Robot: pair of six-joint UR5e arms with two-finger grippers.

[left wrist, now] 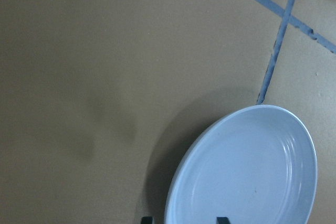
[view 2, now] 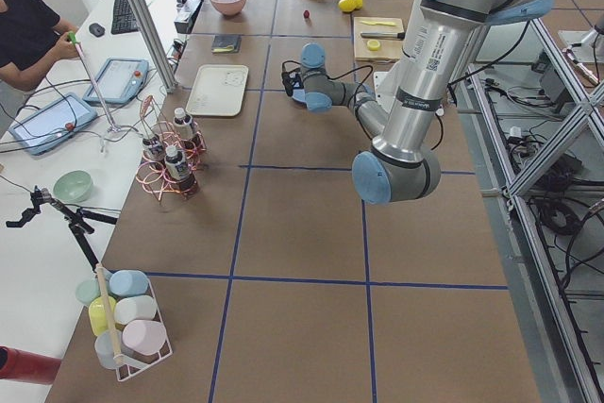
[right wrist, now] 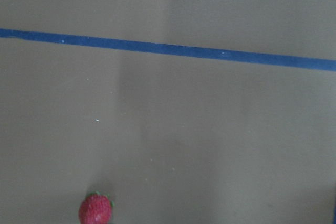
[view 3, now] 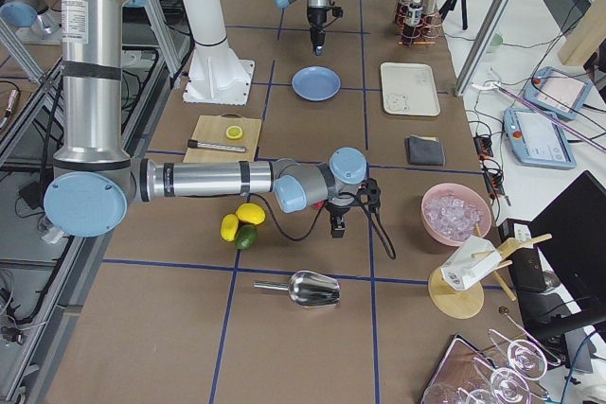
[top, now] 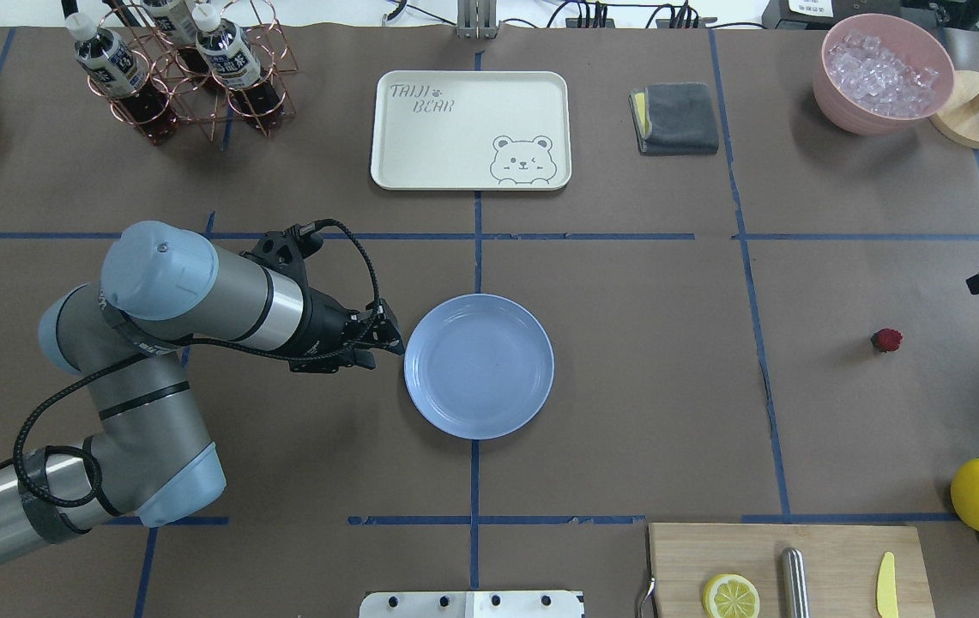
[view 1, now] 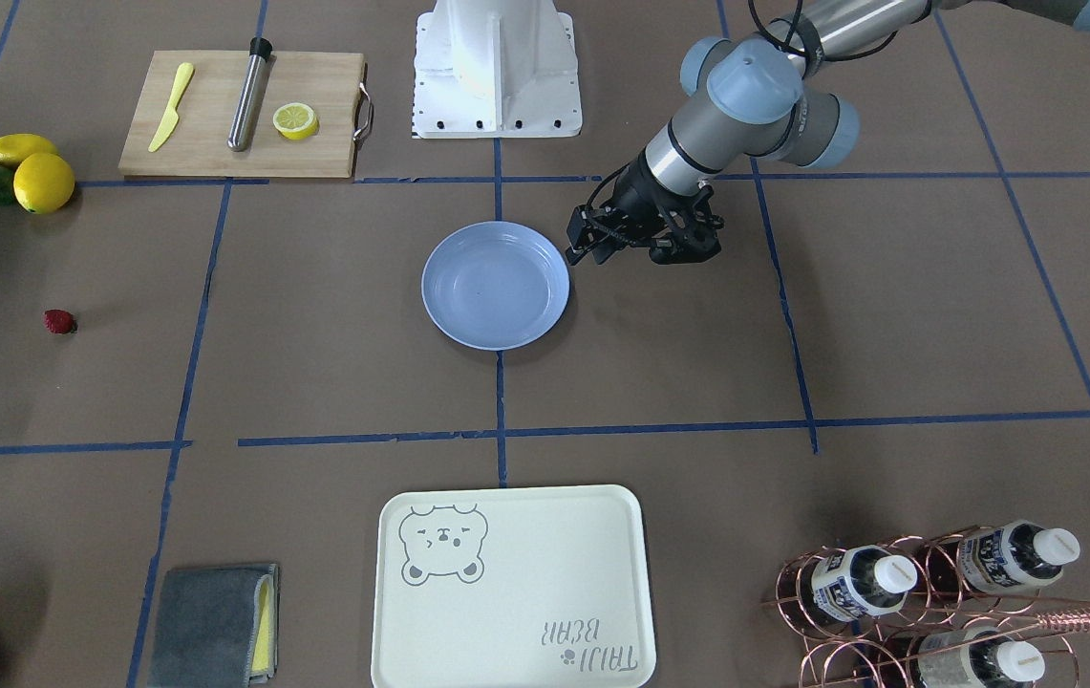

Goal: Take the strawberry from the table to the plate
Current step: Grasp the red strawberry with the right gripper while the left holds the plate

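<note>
The left pincer [top: 389, 336] is held with fingers apart, just beside the light blue plate [top: 479, 366]. Whether the right pincer [view 3: 337, 230] is apart or together cannot be told. Near it, the strawberry [top: 886, 340] is seen on the brown surface [top: 626, 386].

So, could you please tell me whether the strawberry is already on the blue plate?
No, the strawberry lies on the table, well apart from the plate, which holds nothing.
</note>
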